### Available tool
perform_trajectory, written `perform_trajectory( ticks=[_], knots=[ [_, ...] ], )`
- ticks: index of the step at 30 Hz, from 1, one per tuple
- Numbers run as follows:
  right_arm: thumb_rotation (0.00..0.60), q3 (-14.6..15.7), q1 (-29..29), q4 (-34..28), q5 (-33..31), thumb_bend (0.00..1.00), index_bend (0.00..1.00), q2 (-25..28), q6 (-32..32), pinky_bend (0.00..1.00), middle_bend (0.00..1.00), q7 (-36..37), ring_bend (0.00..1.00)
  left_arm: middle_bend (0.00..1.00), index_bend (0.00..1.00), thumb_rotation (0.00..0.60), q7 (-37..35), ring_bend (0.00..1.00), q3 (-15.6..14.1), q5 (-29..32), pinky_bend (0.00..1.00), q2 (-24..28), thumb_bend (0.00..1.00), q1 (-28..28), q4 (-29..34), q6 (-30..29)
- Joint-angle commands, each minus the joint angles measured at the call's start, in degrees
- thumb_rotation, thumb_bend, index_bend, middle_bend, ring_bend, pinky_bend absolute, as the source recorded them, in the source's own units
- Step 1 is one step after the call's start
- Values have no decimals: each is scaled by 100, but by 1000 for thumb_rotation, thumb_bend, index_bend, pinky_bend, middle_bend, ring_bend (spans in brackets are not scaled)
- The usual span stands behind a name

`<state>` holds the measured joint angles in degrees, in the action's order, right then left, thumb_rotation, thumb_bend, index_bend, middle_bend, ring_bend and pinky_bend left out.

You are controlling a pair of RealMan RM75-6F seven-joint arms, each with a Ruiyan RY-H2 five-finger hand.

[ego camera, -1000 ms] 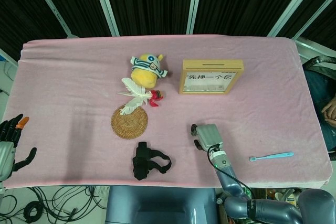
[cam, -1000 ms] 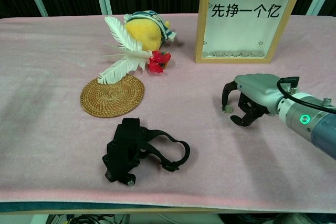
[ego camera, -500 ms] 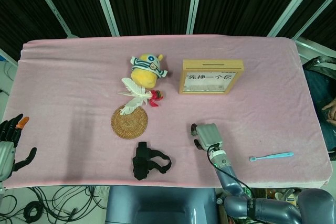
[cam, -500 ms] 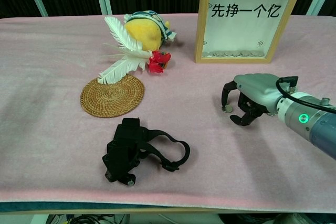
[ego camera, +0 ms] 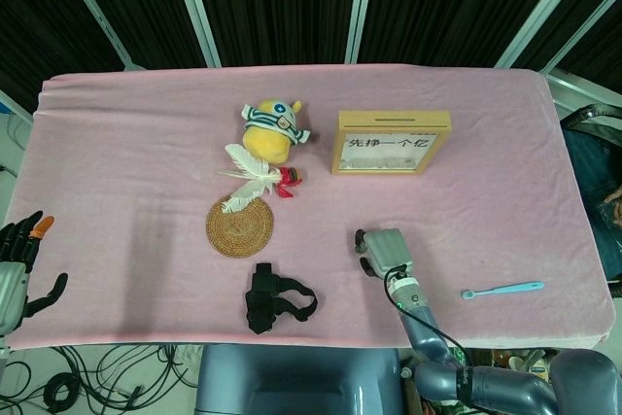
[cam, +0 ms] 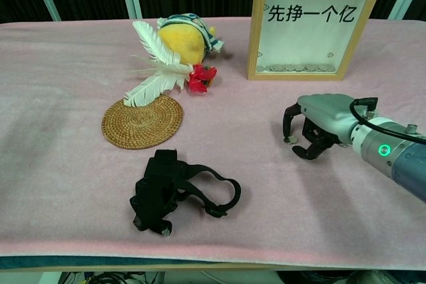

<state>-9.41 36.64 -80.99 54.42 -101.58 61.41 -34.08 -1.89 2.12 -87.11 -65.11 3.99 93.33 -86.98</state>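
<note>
A: Right hand (cam: pixel 318 126)?
B: Palm down above the cloth (cam: pixel 60 138); fingers curled, tips pinching a coin (cam: pixel 288 139) against the cloth; coin frame (cam: pixel 315 23) beyond it; toothbrush (ego camera: pixel 501 290) to its right.
A: Left hand (ego camera: pixel 17 264)?
B: Above the table's left edge; fingers spread, holding nothing; strap (cam: pixel 172 191), coaster (cam: pixel 142 120), feather (cam: pixel 156 64), plush (cam: pixel 183 39) mid-table.

The head camera hangs high, looking almost straight down on the whole pink table (ego camera: pixel 505 143), while the chest camera sits low and close at the near edge, facing across it; both catch the wooden frame (ego camera: pixel 392 143) (cam: pixel 317 23).
</note>
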Motion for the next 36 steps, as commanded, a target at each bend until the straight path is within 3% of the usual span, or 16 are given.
perform_trajectory(
  ticks=[1,36],
  knots=[
    [600,-10,11,37,5,345,458,-21,-14,983,925,21,959,4,62,600,1,0,1,4,0,1,355,0,4,2],
    [600,-87,33,198,121,384,530,-58,-43,984,928,218,959,4,62,600,8,0,-6,21,0,23,355,-9,31,12]
  ],
)
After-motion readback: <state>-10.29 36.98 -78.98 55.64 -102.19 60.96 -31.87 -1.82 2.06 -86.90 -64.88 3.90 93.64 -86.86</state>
